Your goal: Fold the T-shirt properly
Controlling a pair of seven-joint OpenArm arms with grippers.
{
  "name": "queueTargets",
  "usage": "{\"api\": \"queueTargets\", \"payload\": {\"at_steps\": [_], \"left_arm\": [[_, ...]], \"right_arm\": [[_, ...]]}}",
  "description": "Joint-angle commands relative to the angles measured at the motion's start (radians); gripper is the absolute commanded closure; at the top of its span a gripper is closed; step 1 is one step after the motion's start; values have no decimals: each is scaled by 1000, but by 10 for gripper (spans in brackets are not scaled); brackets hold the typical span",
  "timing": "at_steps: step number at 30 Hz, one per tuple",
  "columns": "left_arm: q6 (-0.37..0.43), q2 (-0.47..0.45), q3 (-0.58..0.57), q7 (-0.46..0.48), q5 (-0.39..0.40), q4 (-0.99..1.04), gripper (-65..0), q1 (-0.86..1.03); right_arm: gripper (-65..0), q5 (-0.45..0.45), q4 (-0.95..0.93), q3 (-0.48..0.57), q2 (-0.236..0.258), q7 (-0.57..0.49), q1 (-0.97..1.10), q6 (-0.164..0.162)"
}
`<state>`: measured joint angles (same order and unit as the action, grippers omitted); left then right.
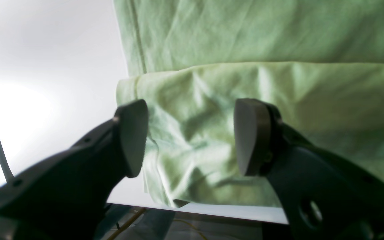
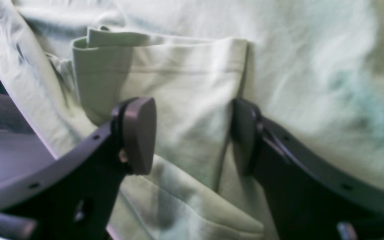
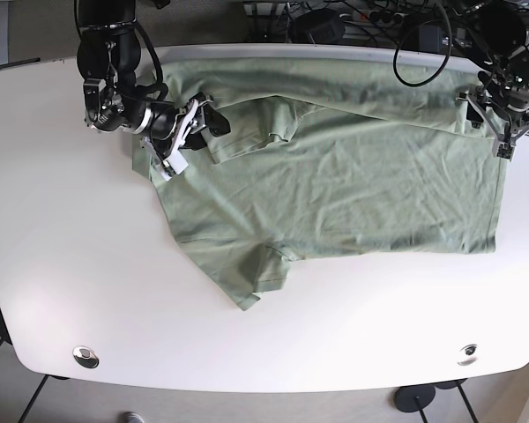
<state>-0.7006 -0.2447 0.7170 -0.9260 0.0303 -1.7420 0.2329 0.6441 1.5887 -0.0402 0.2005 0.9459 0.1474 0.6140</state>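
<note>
- T-shirt (image 3: 353, 189), pale green, lies spread on the white bench (image 3: 62, 264), mostly on its far half. The far long edge is already folded over toward the middle. One sleeve (image 3: 260, 278) sticks out at the near side.
- Left end effector (image 1: 190, 138): jaws spread apart, nothing between them. It hangs over a folded hem corner close to the bench edge. In the base view it sits at the shirt's far corner on that view's right (image 3: 502, 110).
- Right end effector (image 2: 192, 135): jaws apart, straddling a folded sleeve-like flap, not yet pinched. In the base view it is at the shirt's end on that view's left (image 3: 189, 128), near the bunched cloth there.
- Handling, as a judgement: light, limp knit. It drapes, wrinkles and drags on the bench. Not fragile, no stiffness, and layers will slide over each other.
- Where to take hold: pinch hems or seam corners where the cloth is doubled and thicker. Take both layers at the folded corner, or the fold opens up.
- Risk: catching only the top layer, or lifting one end ahead of the other and skewing the fold.
- Stage: the first lengthwise fold looks done, the near side and near sleeve are still unfolded.
</note>
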Motion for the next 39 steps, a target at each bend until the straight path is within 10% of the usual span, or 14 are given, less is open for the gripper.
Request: {"api": "queueTargets", "payload": {"at_steps": [1,9,14,39], "left_arm": [[2,-18,3,11,6,-17,-372,-5],[2,-18,3,11,6,-16,-372,-5],[2,-18,3,11,6,-16,-372,-5],[2,-21,6,12,6,55,-372,-4]], "right_arm": [[-342,9,16,-3,-16,-3,-7,8],[-312,0,11,-3,-63,22,-13,5],[-11,-2,-21,-3,-66,18,-38,2],[-21,1,80,-13,-65,-21,-170,-27]]}}
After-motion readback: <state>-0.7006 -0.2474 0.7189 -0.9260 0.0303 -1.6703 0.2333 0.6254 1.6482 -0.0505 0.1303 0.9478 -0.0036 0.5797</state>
